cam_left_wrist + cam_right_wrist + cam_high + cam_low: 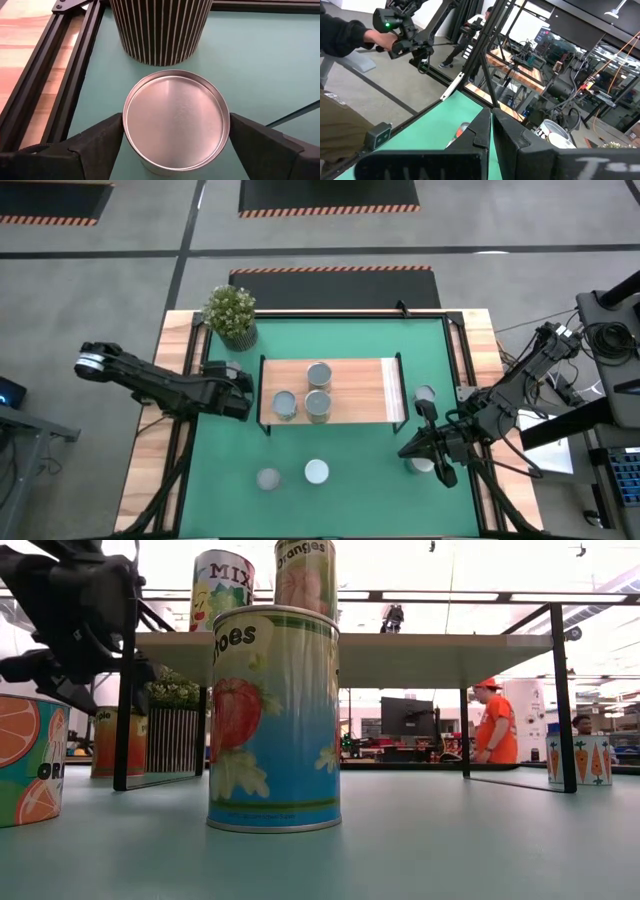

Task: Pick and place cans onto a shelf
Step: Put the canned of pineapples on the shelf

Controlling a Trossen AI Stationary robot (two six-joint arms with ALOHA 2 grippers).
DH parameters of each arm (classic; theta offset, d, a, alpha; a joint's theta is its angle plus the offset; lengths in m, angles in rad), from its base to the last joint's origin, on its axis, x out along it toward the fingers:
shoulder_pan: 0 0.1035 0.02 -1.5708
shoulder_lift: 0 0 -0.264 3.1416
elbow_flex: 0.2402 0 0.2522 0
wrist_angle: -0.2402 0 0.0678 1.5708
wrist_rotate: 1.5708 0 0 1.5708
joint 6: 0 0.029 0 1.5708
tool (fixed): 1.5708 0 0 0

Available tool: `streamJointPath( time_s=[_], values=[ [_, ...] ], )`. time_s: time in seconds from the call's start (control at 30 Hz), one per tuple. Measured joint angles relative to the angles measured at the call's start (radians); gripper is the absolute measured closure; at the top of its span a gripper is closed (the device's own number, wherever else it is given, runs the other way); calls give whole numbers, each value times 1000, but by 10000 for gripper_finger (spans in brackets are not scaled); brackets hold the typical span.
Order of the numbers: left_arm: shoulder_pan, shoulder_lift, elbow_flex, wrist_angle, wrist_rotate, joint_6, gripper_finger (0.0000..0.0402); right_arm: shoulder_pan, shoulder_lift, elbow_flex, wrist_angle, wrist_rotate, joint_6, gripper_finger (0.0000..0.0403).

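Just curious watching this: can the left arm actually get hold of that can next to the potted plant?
Probably yes. The left gripper is open with one finger on each side of the can, nothing between them. The plant pot stands close behind, apart from the can.

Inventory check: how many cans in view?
8 cans: three on the shelf, two in front, one off its right end, one by the right gripper, one at the left gripper. Others may be hidden.
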Motion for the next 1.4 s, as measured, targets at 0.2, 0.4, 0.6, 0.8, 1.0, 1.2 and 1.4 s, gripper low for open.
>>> streamJointPath(
  time_s=[0.2, 0.4, 0.6, 0.8, 1.0, 1.2, 1.4],
  values=[
    [0, 21, 0, 0, -1, -11, 99, 0, 0, 0, 0, 0, 0, 394],
    [0, 33, 1, 0, 0, -23, 103, 0, 0, 0, 0, 0, 0, 394],
    [1, 22, 28, -32, 21, -23, 102, 0, 0, 0, 0, 0, 0, 394],
    [1, 19, 111, -163, 14, -22, 102, 0, 0, 0, 0, 0, 9, 394],
    [-1, 19, 221, -245, -8, 35, 102, 0, 0, 0, 0, 0, 11, 394],
    [-1, 19, 412, -420, -73, 112, 102, 0, 0, 0, 0, 0, 10, 394],
    [-1, 18, 631, -471, -129, 311, 102, 0, 0, 0, 0, 0, 9, 394]
  ],
)
